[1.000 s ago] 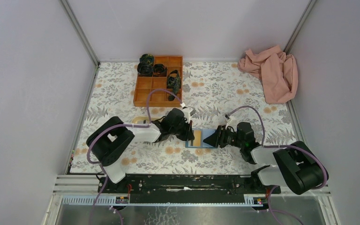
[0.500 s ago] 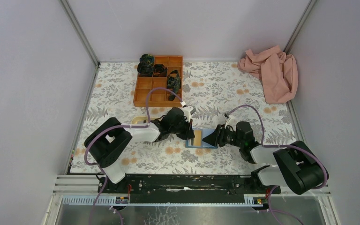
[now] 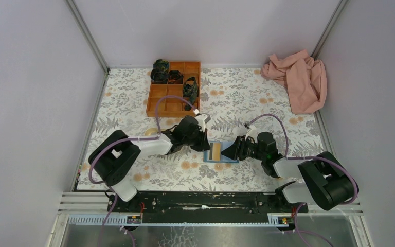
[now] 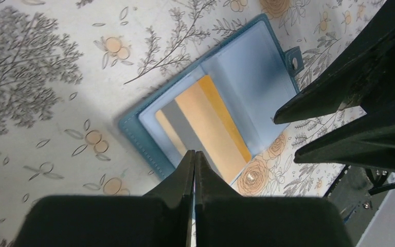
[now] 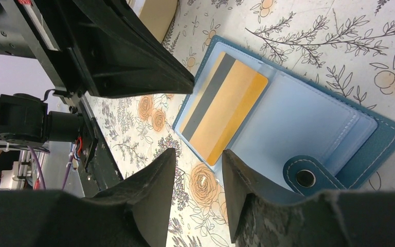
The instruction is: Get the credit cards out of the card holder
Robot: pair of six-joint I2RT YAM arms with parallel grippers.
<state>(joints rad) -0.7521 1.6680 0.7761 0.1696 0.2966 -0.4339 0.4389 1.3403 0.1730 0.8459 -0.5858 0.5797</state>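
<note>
Worktop (image 3: 133, 103) with a grey leaf-and-flower print fills the floor of the white-walled cell. A crumpled pink cloth (image 3: 298, 80) lies in its far right corner. An orange compartment tray (image 3: 169, 98) sits toward the far left, with dark items in some of its far cells; what they are is too small to tell.

Both arms reach toward the middle of the worktop and meet at the card holder (image 3: 220, 153), which lies flat and opened like a book between the two claws. Its pale blue inner pockets (image 5: 308, 128) face up, and its snap tab (image 5: 306, 177) sticks out from the half nearer the right arm.

One tan credit card (image 5: 231, 108) with a grey stripe along it lies on the half nearer the left arm. It lies flat against the blue lining, one long side by the fold.

The left claw (image 4: 194, 154) is pressed fully closed with nothing between its fingers. In its own wrist view, the joined tips lie over the card's striped side, near the holder's outer edge. Whether they touch the card cannot be told.

The right claw (image 5: 198, 152) stands about half open and holds nothing. Its two fingers lie just off one end of the card, by the holder's edge, and the card's end, that edge and printed cloth show in the gap between them.
</note>
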